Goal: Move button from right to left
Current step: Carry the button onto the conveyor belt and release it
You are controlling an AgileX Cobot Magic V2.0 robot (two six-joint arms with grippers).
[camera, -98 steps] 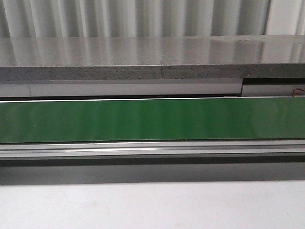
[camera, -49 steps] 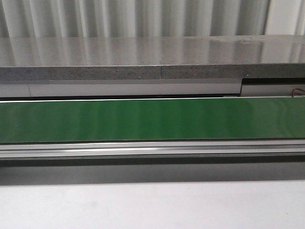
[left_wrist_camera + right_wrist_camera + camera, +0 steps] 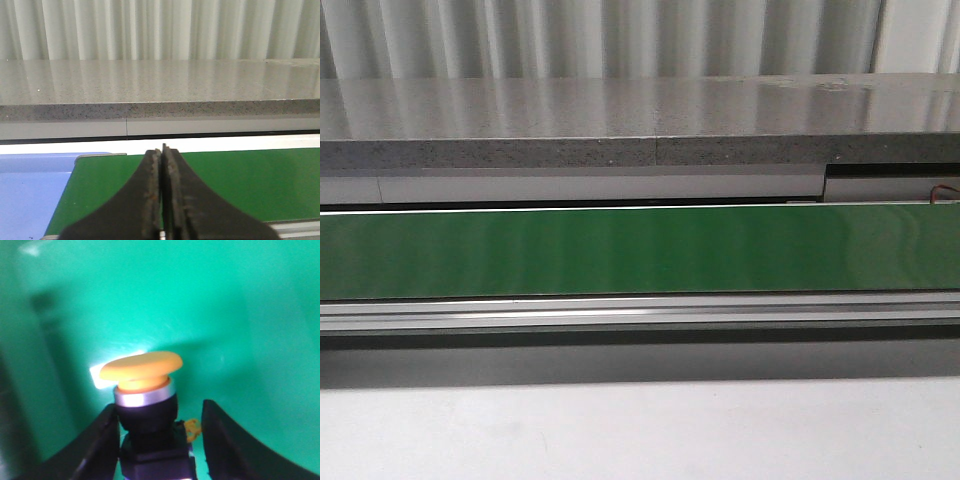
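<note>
The button [image 3: 141, 367] shows only in the right wrist view: a yellow-orange cap, a silver ring, a dark collar and a blocky body, standing inside a green surface. My right gripper [image 3: 159, 410] is closed on the button. One finger [image 3: 102, 440] touches the collar, and the other finger [image 3: 225, 440] is on the other side of it. My left gripper [image 3: 161, 150] is shut and empty above the green belt [image 3: 250, 180]. Neither gripper nor the button shows in the front view.
The green belt [image 3: 640, 250] runs across the whole front view, with a metal rail [image 3: 640, 312] along its near side. A grey stone counter [image 3: 620, 120] runs behind it. A blue surface [image 3: 30, 195] lies beside the belt's end in the left wrist view.
</note>
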